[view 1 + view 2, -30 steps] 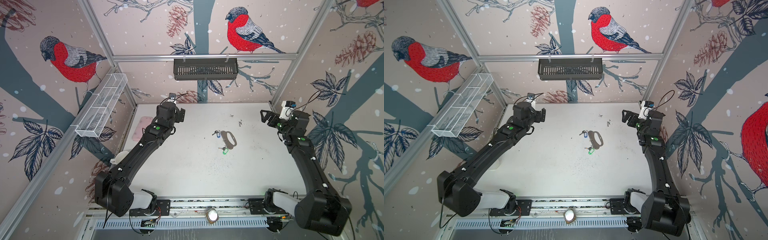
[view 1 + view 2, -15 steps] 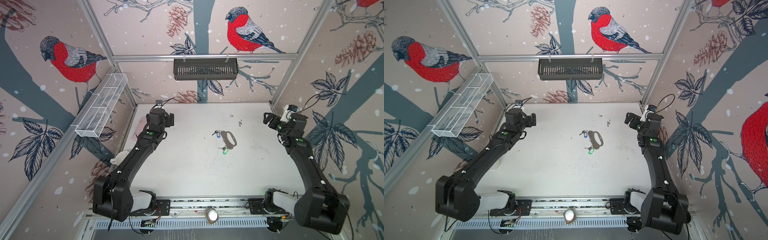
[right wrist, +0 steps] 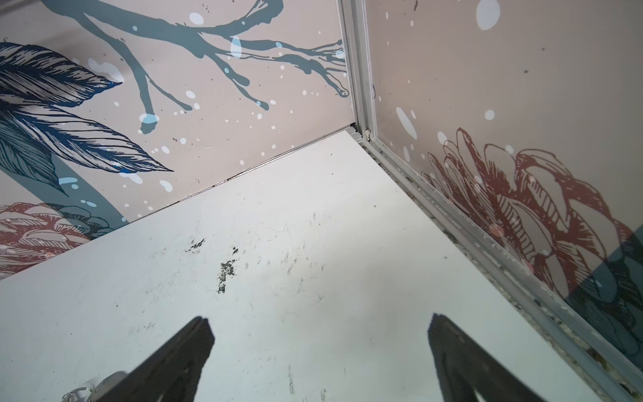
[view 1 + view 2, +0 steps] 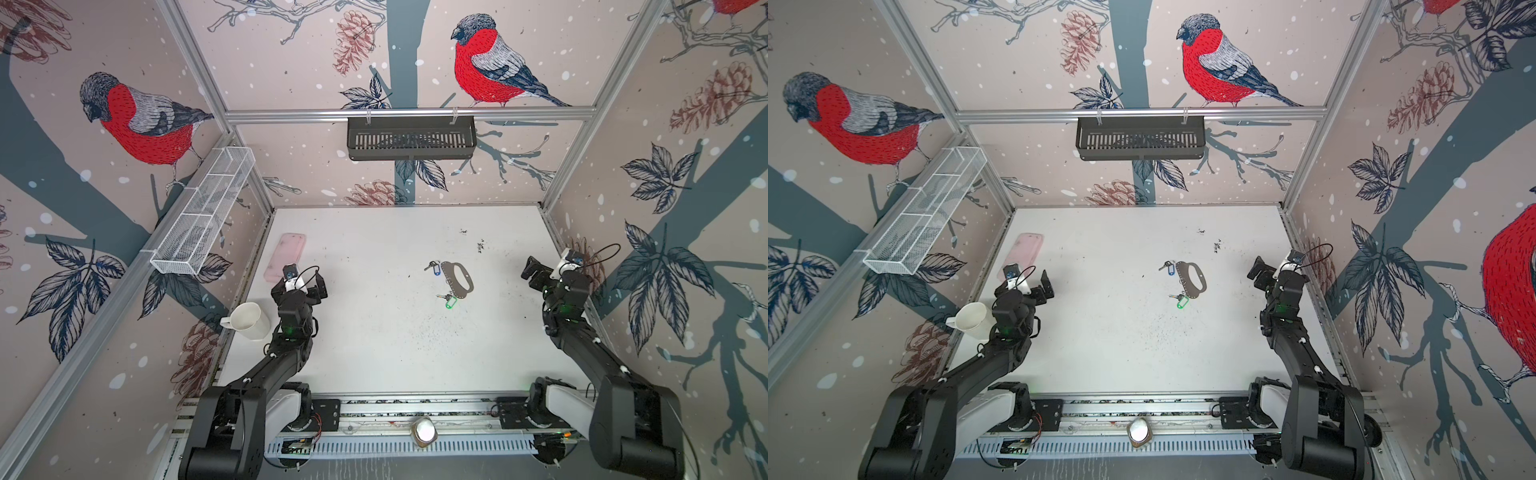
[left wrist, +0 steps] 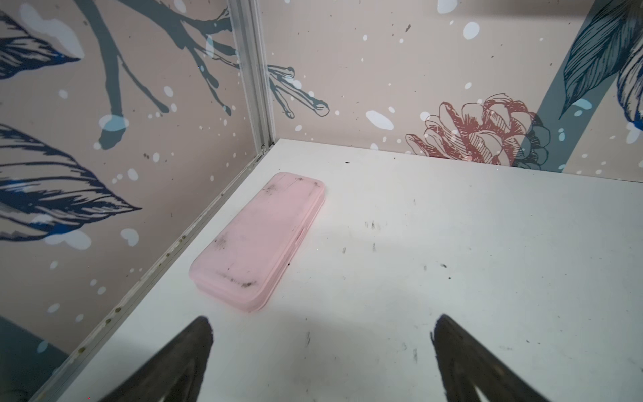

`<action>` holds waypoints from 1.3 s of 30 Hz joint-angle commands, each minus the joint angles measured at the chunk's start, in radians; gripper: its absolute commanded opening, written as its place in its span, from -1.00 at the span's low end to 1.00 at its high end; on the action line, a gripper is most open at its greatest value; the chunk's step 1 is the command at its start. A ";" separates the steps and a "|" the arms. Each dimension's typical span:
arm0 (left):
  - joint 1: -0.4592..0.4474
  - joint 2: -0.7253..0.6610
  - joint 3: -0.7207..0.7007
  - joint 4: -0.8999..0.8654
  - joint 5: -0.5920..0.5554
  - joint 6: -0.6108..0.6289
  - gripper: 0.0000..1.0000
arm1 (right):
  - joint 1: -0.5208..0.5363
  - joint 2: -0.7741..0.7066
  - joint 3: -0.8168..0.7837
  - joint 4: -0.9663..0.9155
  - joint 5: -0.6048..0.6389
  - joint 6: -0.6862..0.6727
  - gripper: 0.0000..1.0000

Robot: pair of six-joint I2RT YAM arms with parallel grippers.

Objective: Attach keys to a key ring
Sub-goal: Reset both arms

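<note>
Left gripper (image 5: 320,323) and right gripper (image 3: 318,323) jaws are spread apart; keys (image 4: 435,269) are seen beside the key ring (image 4: 449,274), mid-counter (image 4: 374,332).

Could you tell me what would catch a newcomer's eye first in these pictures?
The red-breasted bird prints on the walls strike first. Mid-table lies the dark key ring, a blue-tagged key and a green-tagged key beside it, a pink case near the left wall. The left gripper and right gripper stand open, empty.

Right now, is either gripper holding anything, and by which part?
Nothing is held: left gripper and right gripper stand open, away from the keys and key ring.
</note>
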 commanded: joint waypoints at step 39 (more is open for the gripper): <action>-0.003 0.463 0.054 0.508 0.030 0.050 0.98 | 0.188 0.391 -0.134 0.632 0.091 -0.218 0.99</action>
